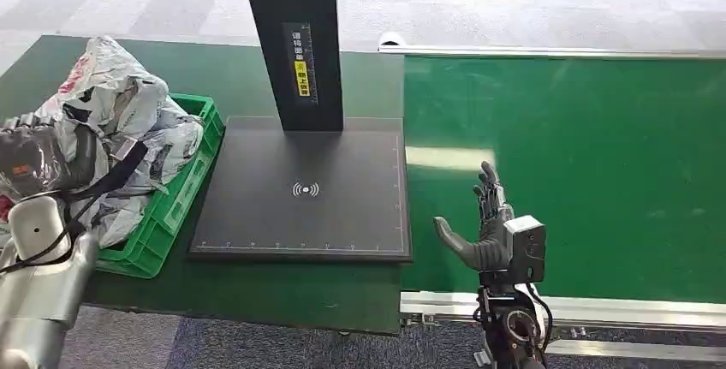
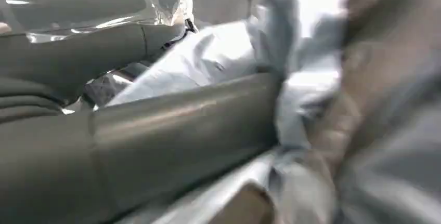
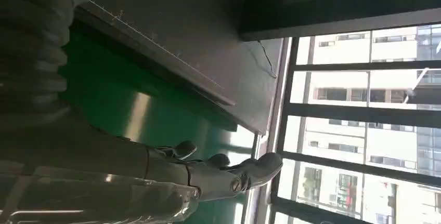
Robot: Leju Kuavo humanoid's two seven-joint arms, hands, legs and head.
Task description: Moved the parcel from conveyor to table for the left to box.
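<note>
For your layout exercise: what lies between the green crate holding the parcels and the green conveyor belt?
In the head view, the black scanning platform with its upright post lies between the green crate and the conveyor belt.

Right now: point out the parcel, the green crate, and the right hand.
parcel (image 1: 120, 99), head view, crumpled top of the bag.
green crate (image 1: 190, 168), head view, its near right rim.
right hand (image 1: 485, 236), head view, palm, fingers apart above the belt.

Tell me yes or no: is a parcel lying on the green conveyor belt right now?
No, the green conveyor belt lies bare in the head view, with just the right hand open above its near edge.
</note>
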